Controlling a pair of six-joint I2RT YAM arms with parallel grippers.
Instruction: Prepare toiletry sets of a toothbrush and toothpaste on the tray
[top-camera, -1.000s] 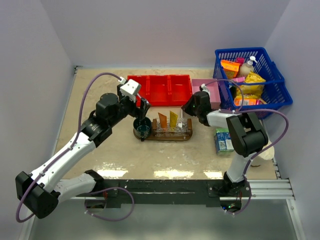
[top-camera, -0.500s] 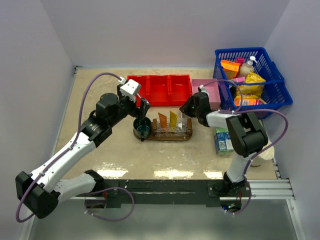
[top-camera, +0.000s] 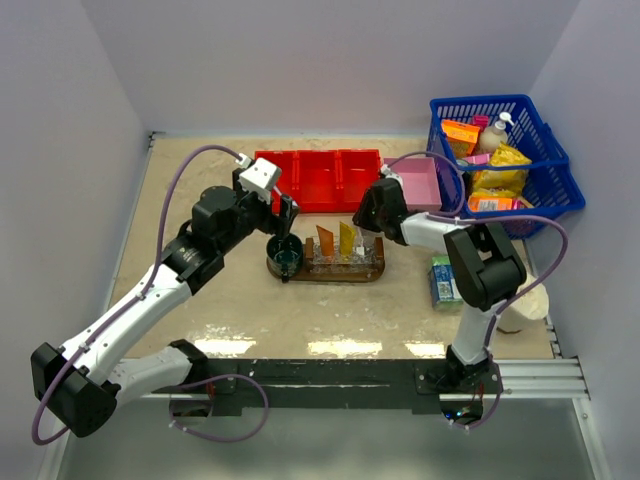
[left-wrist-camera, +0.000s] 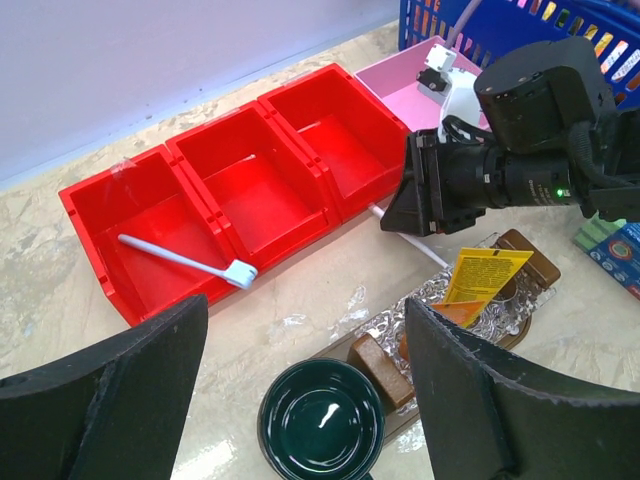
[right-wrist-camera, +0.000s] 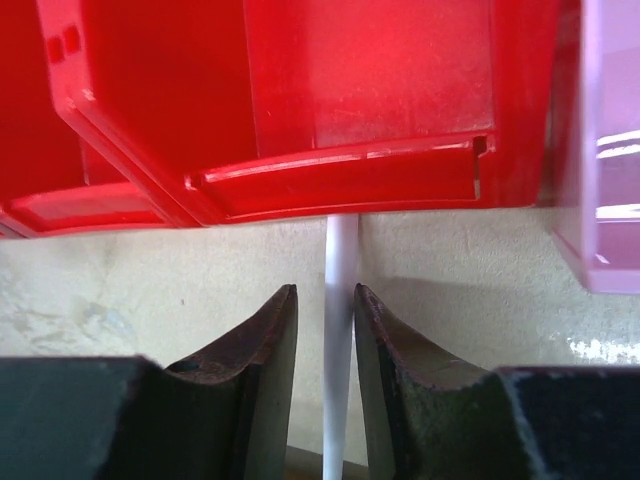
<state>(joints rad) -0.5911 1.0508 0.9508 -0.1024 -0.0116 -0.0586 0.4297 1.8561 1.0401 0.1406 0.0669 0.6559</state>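
Note:
The dark brown tray (top-camera: 330, 276) holds a deep orange toothpaste (top-camera: 326, 240), a yellower toothpaste (left-wrist-camera: 485, 275) and a dark green cup (left-wrist-camera: 322, 425). One white toothbrush (right-wrist-camera: 340, 300) slants from the tray's back edge to the red bin's lip. My right gripper (right-wrist-camera: 325, 292) straddles that toothbrush (left-wrist-camera: 412, 238), open, with a gap at the left finger. A second toothbrush (left-wrist-camera: 180, 258) lies in the red bin's left compartment. My left gripper (left-wrist-camera: 305, 303) hangs open over the cup, holding nothing.
The red three-compartment bin (top-camera: 318, 180) sits just behind the tray. A pink box (top-camera: 420, 180) stands to its right, and a blue basket (top-camera: 505, 160) of goods at the far right. A blue-green packet (top-camera: 445, 280) lies right of the tray.
My right gripper has shifted left from the pink box toward the red bin, and its jaws have parted from the toothbrush handle. The left arm has stayed still.

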